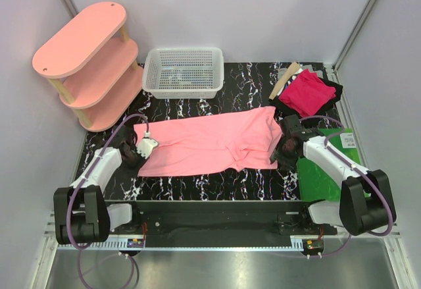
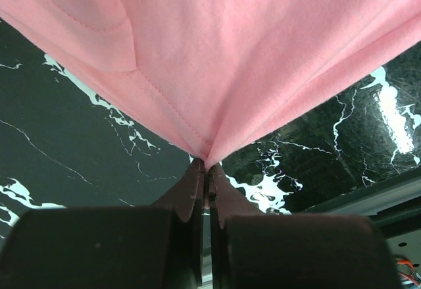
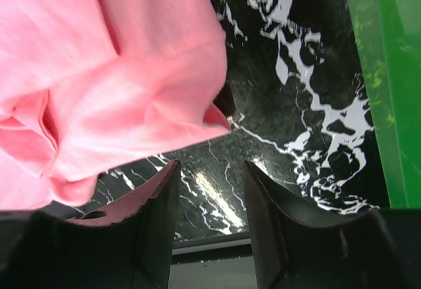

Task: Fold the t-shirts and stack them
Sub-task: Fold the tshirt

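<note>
Left wrist view: pink t-shirt (image 2: 230, 52) edge is clamped by L hand (image 2: 205, 165); R hand (image 3: 210, 167) apart, empty. Mid-fold, prob.; R-side corner grasp needed next.

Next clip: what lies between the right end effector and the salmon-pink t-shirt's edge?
Only a stretch of black marbled table, as the right wrist view shows. The right end effector is open and grips nothing; the salmon-pink t-shirt lies just ahead.

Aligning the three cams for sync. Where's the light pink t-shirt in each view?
Top external: pink t-shirt spread flat across the middle of the picture.
Left wrist: fills the top; its edge is pinched in the shut left gripper.
Right wrist: upper left, beyond the open right gripper, not gripped.
Shared landmark: black marbled table.
</note>
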Motion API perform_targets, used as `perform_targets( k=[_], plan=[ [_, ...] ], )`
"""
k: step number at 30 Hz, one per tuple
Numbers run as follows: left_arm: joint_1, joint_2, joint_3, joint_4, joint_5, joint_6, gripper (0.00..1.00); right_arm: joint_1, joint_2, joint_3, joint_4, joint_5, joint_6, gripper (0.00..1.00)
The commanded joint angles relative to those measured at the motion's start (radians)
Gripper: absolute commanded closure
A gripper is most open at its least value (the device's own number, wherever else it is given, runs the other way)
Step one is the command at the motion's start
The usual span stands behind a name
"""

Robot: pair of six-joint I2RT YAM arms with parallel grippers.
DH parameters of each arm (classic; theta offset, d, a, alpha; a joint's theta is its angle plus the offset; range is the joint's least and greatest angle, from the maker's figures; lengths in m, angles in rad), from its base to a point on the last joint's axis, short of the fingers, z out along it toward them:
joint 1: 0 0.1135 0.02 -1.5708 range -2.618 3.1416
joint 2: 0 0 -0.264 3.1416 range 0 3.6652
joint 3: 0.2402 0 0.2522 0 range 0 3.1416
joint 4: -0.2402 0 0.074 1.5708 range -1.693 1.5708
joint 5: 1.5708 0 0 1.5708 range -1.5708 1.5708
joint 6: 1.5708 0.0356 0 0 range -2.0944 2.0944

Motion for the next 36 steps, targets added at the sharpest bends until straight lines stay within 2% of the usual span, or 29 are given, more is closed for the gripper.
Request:
perform_targets(
  k=[1, 16, 20, 28, 35, 36],
  plan=[
    [0.008, -0.026, -0.013, 0.024, -0.019, 0.013, 1.00, -0.003, 0.023, 0.050, 0.027, 0.077, -0.037, 0.51],
    [0.014, -0.040, 0.003, 0.027, 0.007, 0.003, 1.00, -0.003, 0.099, 0.015, 0.055, 0.068, -0.037, 0.55],
    [0.016, -0.044, 0.003, 0.029, 0.012, 0.000, 1.00, -0.002, 0.135, 0.020, 0.092, 0.031, -0.023, 0.67],
    [0.019, -0.061, 0.004, 0.029, 0.017, -0.005, 1.00, -0.003, 0.137, 0.047, 0.093, -0.002, -0.033, 0.72],
    [0.019, -0.066, 0.017, 0.029, 0.029, -0.013, 1.00, -0.003, 0.113, 0.029, 0.086, -0.025, -0.037, 0.92],
    [0.019, -0.066, 0.017, 0.029, 0.026, -0.014, 1.00, -0.002, 0.100, 0.026, 0.083, -0.025, -0.036, 1.00]
  ],
)
